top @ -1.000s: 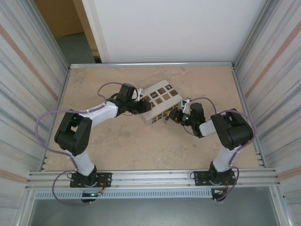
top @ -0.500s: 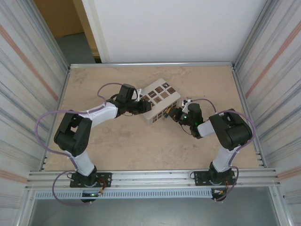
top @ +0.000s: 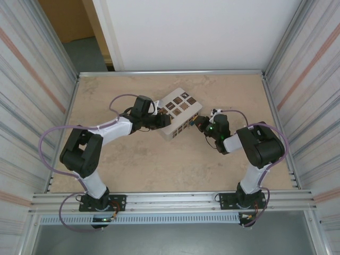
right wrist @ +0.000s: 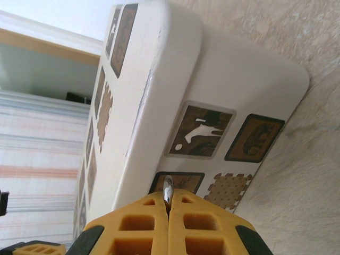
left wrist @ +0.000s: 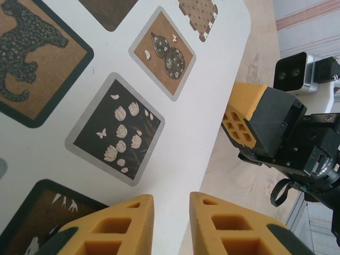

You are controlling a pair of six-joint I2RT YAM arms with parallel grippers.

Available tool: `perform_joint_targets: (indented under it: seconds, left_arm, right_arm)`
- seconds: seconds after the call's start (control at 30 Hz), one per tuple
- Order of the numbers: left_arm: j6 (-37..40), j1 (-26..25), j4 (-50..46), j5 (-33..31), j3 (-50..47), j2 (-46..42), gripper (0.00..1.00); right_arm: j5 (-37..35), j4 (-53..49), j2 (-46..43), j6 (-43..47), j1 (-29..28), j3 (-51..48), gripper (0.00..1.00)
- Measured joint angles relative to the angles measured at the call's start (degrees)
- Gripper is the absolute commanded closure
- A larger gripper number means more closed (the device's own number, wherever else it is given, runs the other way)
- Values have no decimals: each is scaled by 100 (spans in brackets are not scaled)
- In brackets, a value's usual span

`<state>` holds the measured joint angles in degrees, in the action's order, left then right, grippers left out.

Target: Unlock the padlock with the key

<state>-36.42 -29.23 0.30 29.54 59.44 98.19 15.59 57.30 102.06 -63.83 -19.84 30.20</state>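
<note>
A white box [top: 179, 109] with dark patterned squares lies at the table's middle. My left gripper [top: 163, 121] is at its left corner. In the left wrist view that gripper [left wrist: 171, 226] hovers over the box lid [left wrist: 212, 85] near its edge, jaws a narrow gap apart with nothing between them. My right gripper [top: 198, 123] is at the box's right side. In the right wrist view it [right wrist: 169, 197] is shut on a thin silvery key [right wrist: 168, 187], whose tip points at the box's side wall [right wrist: 234, 85]. The padlock is hidden.
Metal rails and ribbed walls [top: 297, 95] fence the table on both sides. The right arm's yellow fingertip [left wrist: 240, 125] and its camera [left wrist: 292, 71] sit close beyond the box edge. Bare tabletop [top: 159, 164] lies in front of the box.
My right gripper has moved farther from the bases, up along the box's right side. The box has shifted and turned slightly away. My left jaws have parted a little.
</note>
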Motion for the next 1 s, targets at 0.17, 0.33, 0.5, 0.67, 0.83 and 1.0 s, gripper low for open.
perform_joint_targets:
  seconds: [0.17,0.33,0.5,0.67,0.83,1.0]
  left_arm:
    - [-68,13,-37,7,-11,-57,69]
    - [-170,52,-192,72,-33,-151,67]
    - [-258,68,-514,70,-111,-376,61]
    - [-260,68,-730,28,-245,-894,57]
    - [-260,120,-859,-184,-551,-1613,56]
    - [-267,192,-988,-529,-1099,-2293,48]
  right_arm:
    - [-63,-330,-299,184,74,-90,100]
    - [-52,-828,-903,503,201,-166,100]
    - [17,-1502,-1539,905,308,-170,100]
    - [225,-2358,-2208,1241,332,-173,100]
    - [396,-3342,-2957,1628,332,-173,100]
    - [490,-4192,-3681,1899,293,-173,100]
